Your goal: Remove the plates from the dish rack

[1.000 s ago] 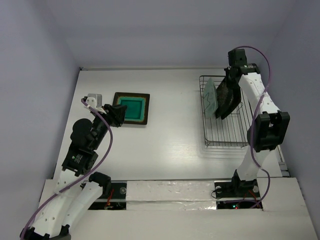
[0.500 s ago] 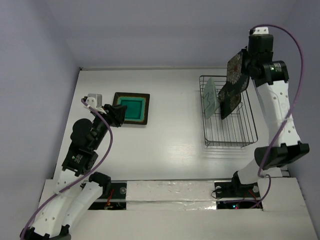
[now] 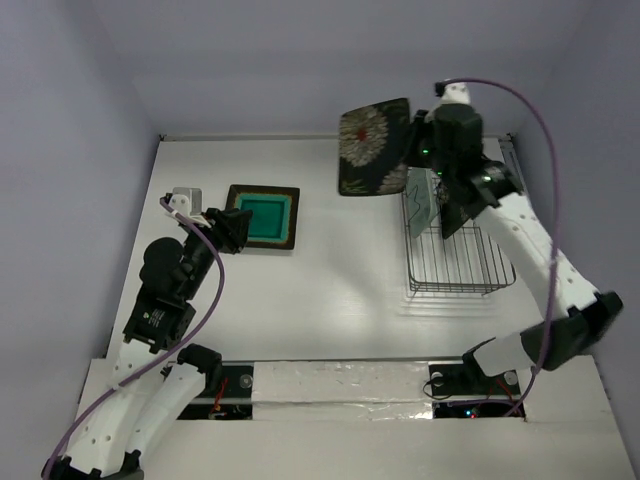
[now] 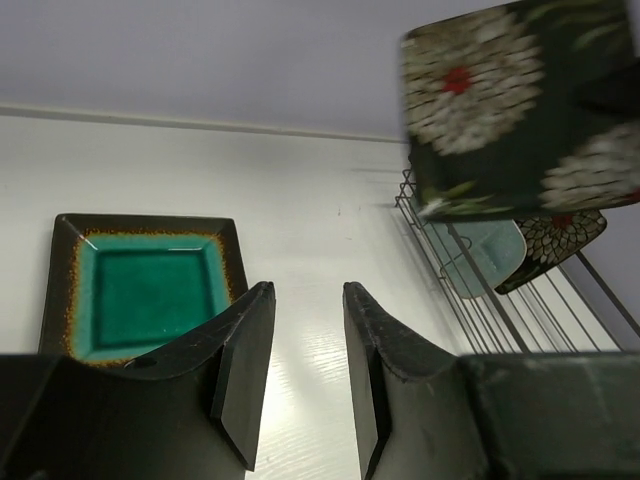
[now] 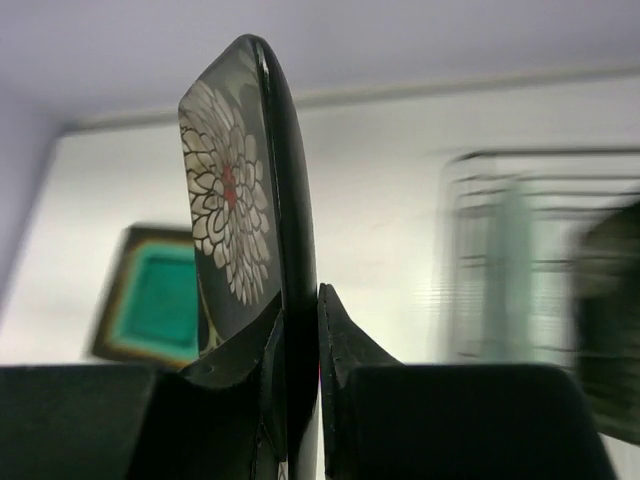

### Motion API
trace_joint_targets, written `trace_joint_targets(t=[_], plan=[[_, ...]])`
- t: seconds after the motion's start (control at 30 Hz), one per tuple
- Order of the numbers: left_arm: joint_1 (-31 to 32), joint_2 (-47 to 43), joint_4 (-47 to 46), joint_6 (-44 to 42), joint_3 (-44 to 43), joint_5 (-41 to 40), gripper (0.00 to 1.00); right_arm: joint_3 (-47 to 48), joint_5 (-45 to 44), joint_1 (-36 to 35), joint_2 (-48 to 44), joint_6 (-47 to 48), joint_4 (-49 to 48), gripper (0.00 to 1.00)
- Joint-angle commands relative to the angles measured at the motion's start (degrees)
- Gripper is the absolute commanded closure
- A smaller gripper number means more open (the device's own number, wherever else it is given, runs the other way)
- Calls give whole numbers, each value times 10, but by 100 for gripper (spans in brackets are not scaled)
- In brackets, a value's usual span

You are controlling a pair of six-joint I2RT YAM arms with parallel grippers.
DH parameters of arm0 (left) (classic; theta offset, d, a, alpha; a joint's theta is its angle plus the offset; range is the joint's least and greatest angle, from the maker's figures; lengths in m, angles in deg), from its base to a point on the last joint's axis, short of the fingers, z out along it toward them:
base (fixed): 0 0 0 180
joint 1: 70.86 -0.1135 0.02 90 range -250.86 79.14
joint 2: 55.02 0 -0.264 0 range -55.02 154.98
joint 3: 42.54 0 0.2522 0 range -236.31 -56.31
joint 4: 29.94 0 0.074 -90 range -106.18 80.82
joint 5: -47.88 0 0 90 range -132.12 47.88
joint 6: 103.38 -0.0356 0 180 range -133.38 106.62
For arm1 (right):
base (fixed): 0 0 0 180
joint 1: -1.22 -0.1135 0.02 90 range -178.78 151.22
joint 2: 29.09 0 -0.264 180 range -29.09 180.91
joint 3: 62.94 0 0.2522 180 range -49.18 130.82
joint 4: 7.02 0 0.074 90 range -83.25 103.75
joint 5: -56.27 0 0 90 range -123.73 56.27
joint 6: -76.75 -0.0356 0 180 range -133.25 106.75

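One plate aloft, top view: my right tool [image 3: 410, 150] carries the flowered plate [image 3: 373, 147] high, left of the dish rack [image 3: 452, 290], I judge to clear its prongs.
Teal plate, top view: the teal plate [image 3: 262, 215] lies flat on the desk [image 3: 340, 280], far left; a likely unloading spot.
Rack contents, left wrist view: the mint plate [image 4: 480, 250] and a second flowered plate [image 4: 560, 235] stand on edge inside.
Left tool, left wrist view: my left tool [image 4: 306, 295] is empty, jaws apart, just short of the teal plate.
Right tool, right wrist view: clamped on the flowered plate's rim, plate upright.
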Motion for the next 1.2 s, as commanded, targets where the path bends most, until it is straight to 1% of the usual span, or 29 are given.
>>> trace_joint_targets(t=[0.0, 0.07, 0.1, 0.17, 0.2, 0.3, 0.33, 0.47, 0.57, 0.77, 0.9, 1.0, 1.07, 1.1, 1.17], plan=[[-4, -10, -22, 0, -1, 6, 69, -44, 90, -40, 47, -171, -301, 100], [-4, -10, -23, 0, -1, 8, 69, -77, 108, -53, 73, -220, -374, 100], [-4, -11, -23, -1, -1, 9, 69, -89, 122, -65, 101, -271, -441, 100], [-4, -11, -23, 0, -1, 10, 68, -111, 131, -78, 132, -318, -500, 100], [-4, -11, -23, 0, -1, 11, 68, -115, 127, -85, 164, -356, -546, 100], [-4, -15, -22, 0, 0, 11, 68, -98, 124, -107, 217, -407, -579, 100], [-4, -15, -22, 0, 0, 11, 68, -94, 116, -113, 248, -414, -587, 100], [-4, -17, -23, 0, 1, 15, 68, -55, 109, -141, 319, -437, -586, 100], [-4, -18, -24, 0, 1, 16, 68, -33, 115, -147, 368, -460, -586, 100], [-4, -19, -22, 0, 2, 16, 68, 4, 123, -153, 431, -487, -581, 100], [-4, -20, -22, 0, 2, 16, 68, 27, 127, -158, 466, -488, -557, 100], [-4, -20, -22, 0, 1, 16, 68, 27, 127, -158, 472, -490, -549, 95], [-4, -20, -22, 0, 2, 17, 68, 28, 134, -158, 478, -486, -545, 88], [-4, -20, -22, 0, 2, 17, 68, 29, 137, -158, 479, -483, -540, 80], [-4, -21, -22, 1, 2, 17, 68, 32, 139, -164, 483, -476, -529, 73]])
